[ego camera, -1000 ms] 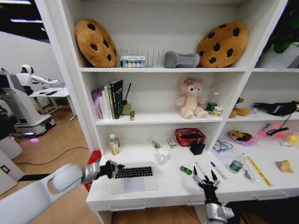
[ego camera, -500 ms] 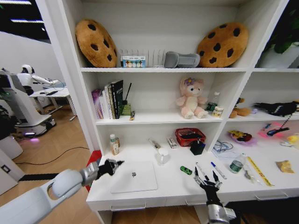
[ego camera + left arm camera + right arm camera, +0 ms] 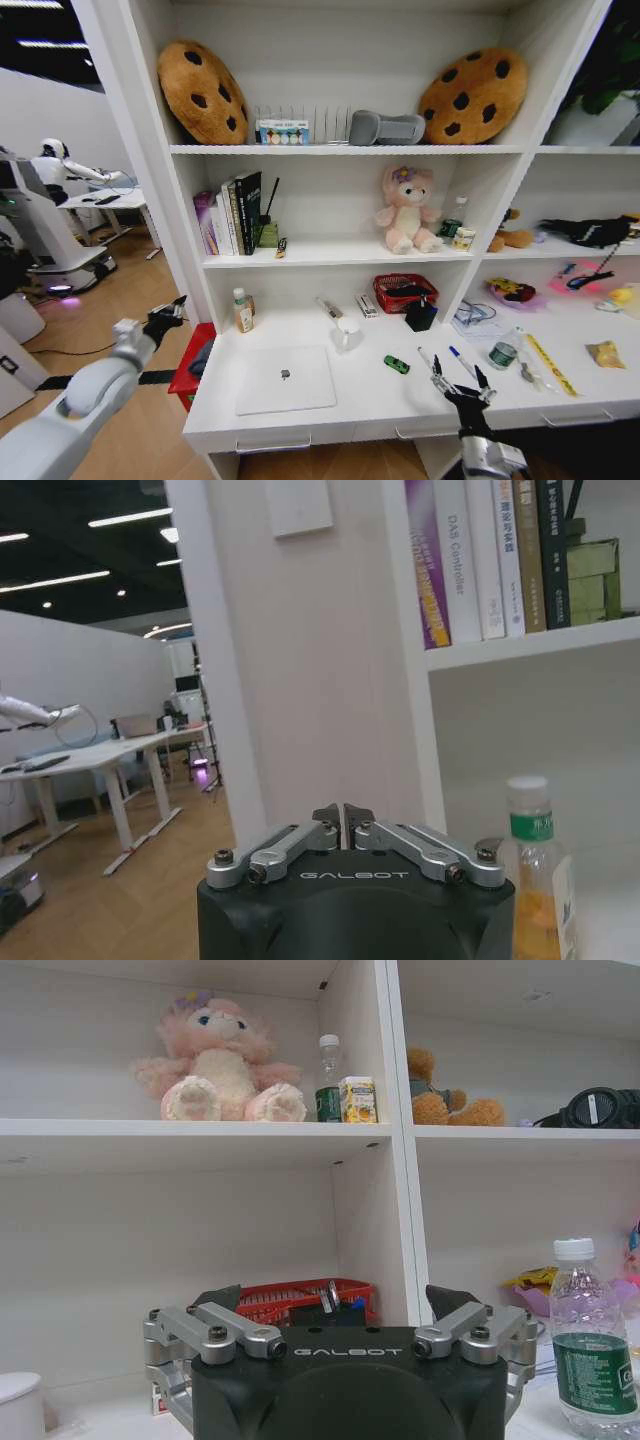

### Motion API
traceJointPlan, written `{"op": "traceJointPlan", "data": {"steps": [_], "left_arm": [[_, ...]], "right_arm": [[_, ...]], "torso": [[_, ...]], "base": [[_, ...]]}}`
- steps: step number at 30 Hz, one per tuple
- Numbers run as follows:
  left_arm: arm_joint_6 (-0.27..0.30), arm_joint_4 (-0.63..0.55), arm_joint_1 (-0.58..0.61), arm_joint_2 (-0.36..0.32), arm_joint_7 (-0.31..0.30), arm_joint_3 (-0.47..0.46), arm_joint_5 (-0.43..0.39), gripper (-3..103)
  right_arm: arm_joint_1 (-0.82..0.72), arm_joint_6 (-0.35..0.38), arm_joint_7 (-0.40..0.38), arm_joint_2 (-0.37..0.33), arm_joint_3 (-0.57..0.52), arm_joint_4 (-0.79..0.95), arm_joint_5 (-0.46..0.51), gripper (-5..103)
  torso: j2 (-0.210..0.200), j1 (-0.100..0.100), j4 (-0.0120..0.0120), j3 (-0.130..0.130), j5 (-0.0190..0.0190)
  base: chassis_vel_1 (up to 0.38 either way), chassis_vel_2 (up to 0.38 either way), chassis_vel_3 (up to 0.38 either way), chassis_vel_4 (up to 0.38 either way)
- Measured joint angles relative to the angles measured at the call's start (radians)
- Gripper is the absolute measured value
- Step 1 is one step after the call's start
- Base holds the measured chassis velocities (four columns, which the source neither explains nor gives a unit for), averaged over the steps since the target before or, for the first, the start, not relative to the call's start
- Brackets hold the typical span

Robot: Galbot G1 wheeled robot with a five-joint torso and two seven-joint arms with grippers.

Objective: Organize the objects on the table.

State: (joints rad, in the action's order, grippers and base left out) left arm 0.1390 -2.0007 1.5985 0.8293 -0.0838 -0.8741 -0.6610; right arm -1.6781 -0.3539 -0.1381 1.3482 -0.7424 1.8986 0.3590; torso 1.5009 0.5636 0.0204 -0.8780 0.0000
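Observation:
The slim silver-white laptop [image 3: 285, 378] lies closed on the left part of the long white table [image 3: 350, 405]. To its right sit a tiny green toy car [image 3: 397, 365] and two thin pens [image 3: 430, 358] [image 3: 462, 362]. My left gripper [image 3: 165, 317] [image 3: 343, 813] hangs in the air off the table's left end, beside the shelf's side panel, shut on nothing. My right gripper [image 3: 460, 385] [image 3: 338, 1300] stands open over the table's front edge, just in front of the pens, nothing between its fingers.
At the back of the table stand a juice bottle [image 3: 243, 311], a white mug [image 3: 348, 333], a red basket [image 3: 406, 292] and a black pen holder [image 3: 421, 316]. A water bottle [image 3: 506, 352] stands right of the pens. A red bin [image 3: 190, 372] sits on the floor at the left.
The laptop's lid went from open to closed. My left gripper then drew back to the left, off the table. My right gripper edged slightly to the right.

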Motion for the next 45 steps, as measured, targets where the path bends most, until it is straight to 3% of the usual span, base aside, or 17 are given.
{"op": "traceJointPlan", "data": {"steps": [3, 6, 7, 10, 11, 14, 22, 25, 37, 41, 45], "left_arm": [[-0.021, -0.015, 0.062, 0.058, 0.021, -0.053, 0.024, 9], [-0.059, -0.059, 0.185, 0.165, 0.053, -0.144, 0.062, 26], [-0.059, -0.059, 0.185, 0.165, 0.053, -0.144, 0.062, 26], [-0.084, -0.118, 0.267, 0.237, 0.076, -0.184, 0.074, 42], [-0.084, -0.118, 0.267, 0.237, 0.076, -0.184, 0.074, 42], [-0.123, -0.183, 0.325, 0.327, 0.104, -0.205, 0.111, 58], [-0.187, -0.241, 0.359, 0.469, 0.127, -0.218, 0.164, 80], [-0.197, -0.257, 0.34, 0.509, 0.127, -0.199, 0.184, 96], [-0.185, -0.294, 0.315, 0.52, 0.11, -0.119, 0.221, 100], [-0.183, -0.299, 0.317, 0.528, 0.109, -0.104, 0.234, 100], [-0.183, -0.302, 0.318, 0.537, 0.109, -0.091, 0.244, 100]], "right_arm": [[-0.003, 0.002, 0.0, -0.005, 0.002, 0.003, 0.001, 100], [-0.009, 0.009, -0.004, -0.014, 0.011, 0.022, -0.002, 100], [-0.009, 0.009, -0.004, -0.014, 0.011, 0.022, -0.002, 100], [-0.024, 0.024, -0.011, -0.014, 0.019, 0.059, -0.017, 100], [-0.024, 0.024, -0.011, -0.014, 0.019, 0.059, -0.017, 100], [-0.073, 0.065, -0.015, -0.014, 0.014, 0.111, -0.054, 100], [-0.177, 0.147, 0.029, -0.014, 0.007, 0.204, -0.088, 100], [-0.191, 0.159, 0.045, -0.018, 0.013, 0.222, -0.098, 100], [-0.204, 0.188, 0.052, -0.037, 0.022, 0.239, -0.144, 100], [-0.219, 0.157, 0.035, -0.057, 0.014, 0.232, -0.17, 100], [-0.243, 0.109, 0.102, -0.098, -0.018, 0.214, -0.12, 100]], "torso": [[0.0, 0.0, 0.0005, 0.0, -0.0004], [0.0, 0.0, 0.001, 0.0, 0.0001], [0.0, 0.0, 0.001, 0.0, 0.0001], [0.0, 0.0, 0.0013, 0.0, 0.0003], [0.0, 0.0, 0.0013, 0.0, 0.0003], [0.0, 0.0, 0.0012, 0.0, 0.0004], [0.0, 0.0, 0.001, 0.0, 0.0001], [0.0, 0.0, 0.001, 0.0, 0.0001], [0.0, 0.0, 0.0011, 0.0, 0.0001], [0.0, 0.0, 0.001, 0.0, 0.0], [0.0, 0.0, 0.0012, 0.0, 0.0001]], "base": [[0.0, 0.0, 0.0, 0.0], [0.0, 0.0, 0.0, 0.0], [0.0, 0.0, 0.0, 0.0], [0.0, 0.0, 0.0, 0.0], [0.0, 0.0, 0.0, 0.0], [0.0, 0.0, 0.0, 0.0], [0.0, 0.0, 0.0, 0.0], [0.0, 0.0, 0.0, 0.0], [0.0, 0.0, 0.0, 0.0], [0.0, 0.0, 0.0, 0.0], [0.0, 0.0, 0.0, 0.0]]}}
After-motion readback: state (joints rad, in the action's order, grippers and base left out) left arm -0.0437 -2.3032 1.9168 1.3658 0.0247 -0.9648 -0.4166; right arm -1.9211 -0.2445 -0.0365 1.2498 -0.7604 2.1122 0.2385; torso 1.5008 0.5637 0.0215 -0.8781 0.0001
